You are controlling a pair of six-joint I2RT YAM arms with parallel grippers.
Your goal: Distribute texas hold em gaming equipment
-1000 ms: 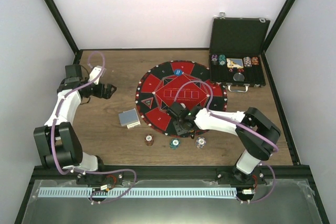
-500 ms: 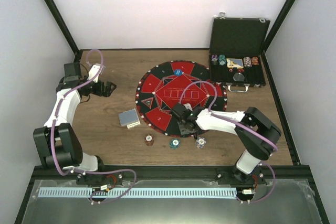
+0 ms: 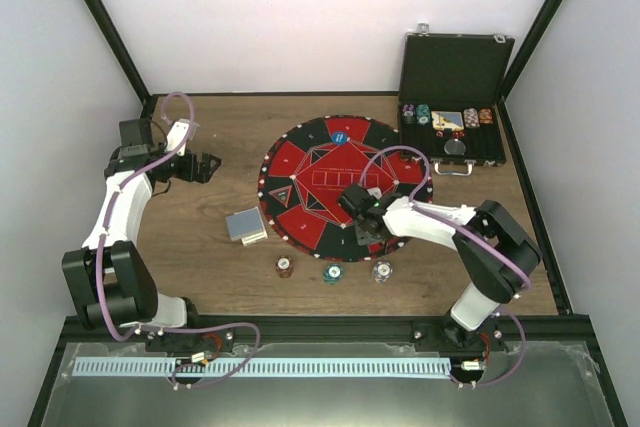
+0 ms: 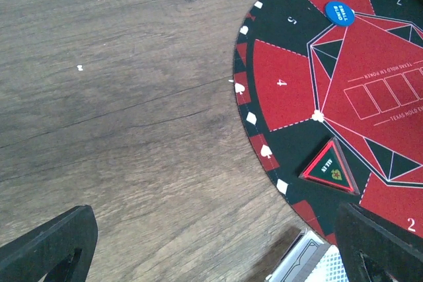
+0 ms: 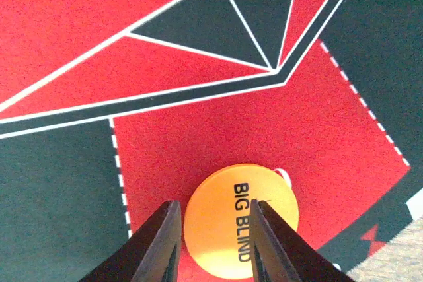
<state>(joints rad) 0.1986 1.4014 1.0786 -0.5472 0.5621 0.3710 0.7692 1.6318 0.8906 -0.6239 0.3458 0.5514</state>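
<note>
We noted right gripper (image 5: 213, 216) fingers narrowly apart, off-centre over the orange button (image 5: 221, 229) at frame bottom — closing could skid it; left gripper (image 4: 215, 236) gaped wide

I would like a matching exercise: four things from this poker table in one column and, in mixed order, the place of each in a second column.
1. blue button
2. orange button
3. deck
4. case

a. on the table, left of the mat
b. on a red field at the near side of the mat
c. at the table's far right corner
d. on a red field at the far side of the mat

Pairs: 1-d, 2-b, 3-a, 4-c
</note>
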